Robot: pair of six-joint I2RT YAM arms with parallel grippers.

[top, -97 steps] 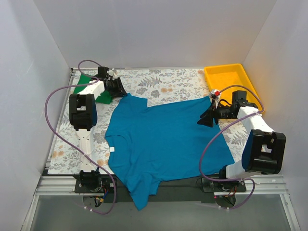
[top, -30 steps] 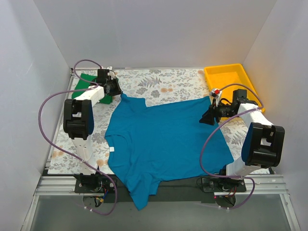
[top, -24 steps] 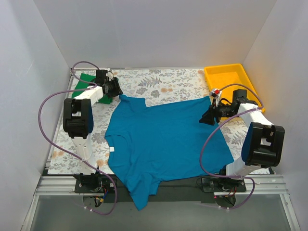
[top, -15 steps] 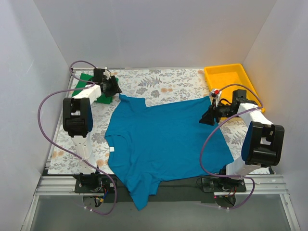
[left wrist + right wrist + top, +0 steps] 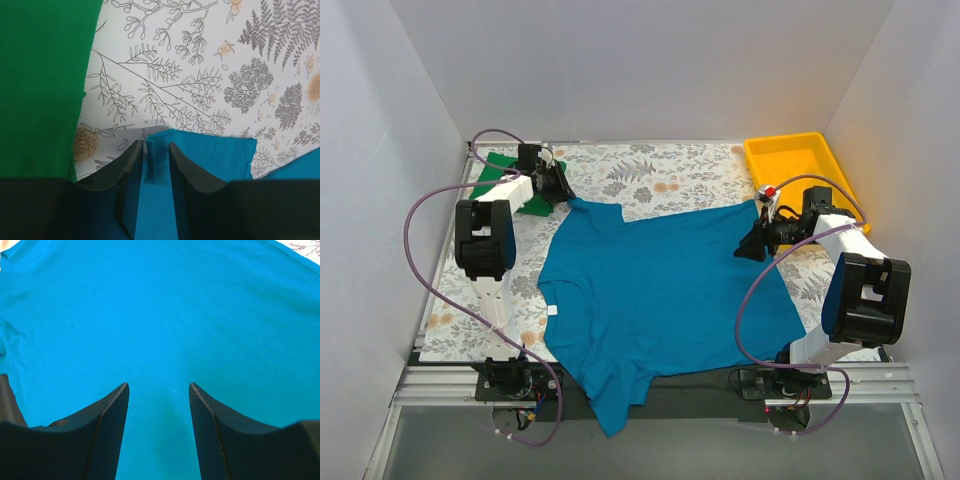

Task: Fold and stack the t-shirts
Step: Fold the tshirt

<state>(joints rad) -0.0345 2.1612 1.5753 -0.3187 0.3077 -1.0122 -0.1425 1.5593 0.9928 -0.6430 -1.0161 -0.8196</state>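
A: Entry. Where is the teal-blue t-shirt point(image 5: 660, 290) lying, taking the yellow tray point(image 5: 760, 158) as reference?

B: It is lying spread open and flat on the floral mat point(image 5: 660, 175), nearer to the arm bases than the tray and to its left. One edge of it is reaching almost to the tray's near-left corner. The part furthest from the tray is hanging over the mat's near edge.

A: And the green t-shirt point(image 5: 505, 175)?

B: It is sitting at the far corner of the mat opposite the tray, about level with it, apart from the teal one.

A: The right gripper point(image 5: 158, 385)?

B: It is hovering just near of the tray, over the shirt edge closest to it. The jaws are standing wide apart, with only flat teal cloth showing beneath them and nothing caught between.

A: The left gripper point(image 5: 156, 147)?

B: It is working across the mat from the tray, at the teal sleeve point(image 5: 200, 145) beside the green shirt. The fingers are standing narrowly apart, with a small raised ridge of teal fabric between them. I cannot tell whether they are pinching that ridge or only straddling it.

A: Green cloth touching that gripper?

B: In the wrist view it is lying off to one side of the fingers, clear of them.
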